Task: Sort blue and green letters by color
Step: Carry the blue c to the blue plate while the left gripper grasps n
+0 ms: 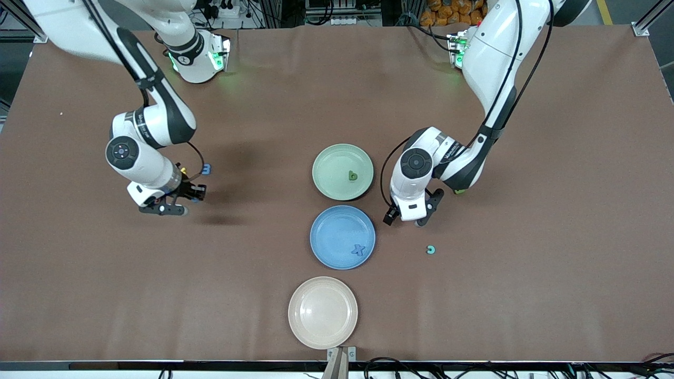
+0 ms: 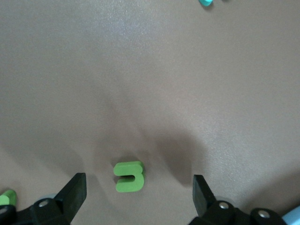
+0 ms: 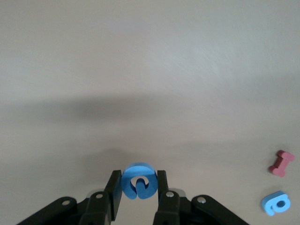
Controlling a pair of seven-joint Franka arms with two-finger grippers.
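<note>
Nearest the front camera sits a beige plate [image 1: 323, 312], bare, at the six o'clock edge of the table. Next up from it is a blue plate [image 1: 342, 237] with a blue X-shaped letter [image 1: 358, 250] lying in it, then a green plate [image 1: 343, 171] holding a small green letter [image 1: 352, 176].

Over at nine o'clock the right gripper [image 1: 181, 202] is closed on a blue curled letter [image 3: 138, 181], pinched across its rounded outer sides. These pieces look like chunky foam: very light, a bit squashy, not fragile, and unlikely to slip between rubbery pads. I'd judge a gentle squeeze across the widest solid part is the place to hold; squeezing across an open gap might just fold it.

At three o'clock the left gripper [image 1: 416, 210] hovers with its jaws spread wide and nothing in them, over a green hooked letter [image 2: 128, 176] lying flat on the cloth between its fingers [image 2: 75, 190]. A teal C-shaped letter [image 1: 431, 249] lies near it, nearer the camera.

Hard to read: another blue letter [image 1: 207, 169] lies just beside the right arm's wrist, partly masked by it. The right wrist view also shows a dark red piece [image 3: 282, 163] and a blue piece [image 3: 276, 203], and I cannot place them on the table from the front. Something green [image 1: 460, 191] peeks out under the left arm's elbow, mostly hidden.
</note>
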